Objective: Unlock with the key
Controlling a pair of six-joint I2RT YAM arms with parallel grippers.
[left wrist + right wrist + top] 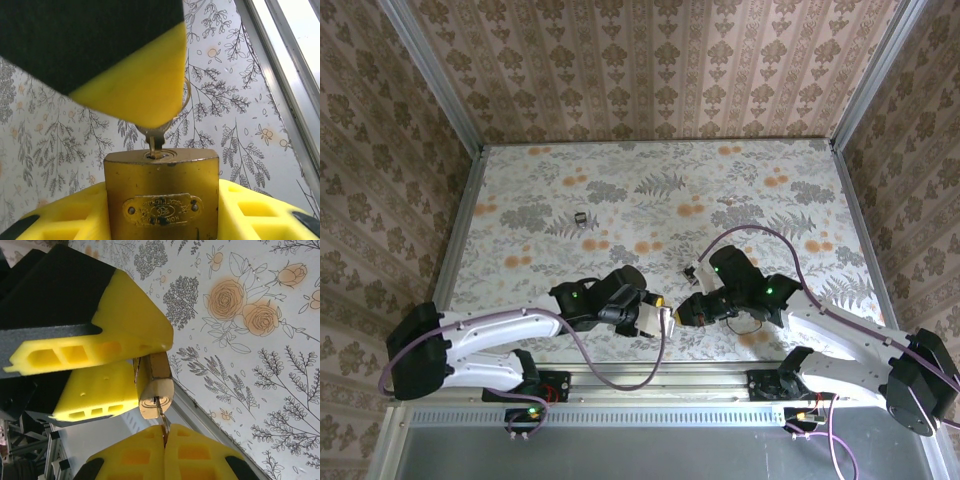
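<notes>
A brass-gold padlock [161, 195] sits clamped between the yellow pads of my left gripper [161, 212], keyhole face pointing away from the wrist. The small silver key [154, 142] stands with its blade in the keyhole. My right gripper [164, 437] is shut on the key's [160, 412] head, its pads pressed together around it. In the right wrist view the padlock [156, 390] is seen end-on, held by the left gripper's fingers [125, 325]. From the top camera the left gripper [655, 312] and right gripper [682, 311] meet tip to tip near the table's front edge. The shackle is hidden.
The floral table [650, 190] stretches out behind the grippers, with papered walls on three sides. A small dark object [582, 220] lies at the middle left. A metal rail [650, 372] runs along the near edge, just below the grippers.
</notes>
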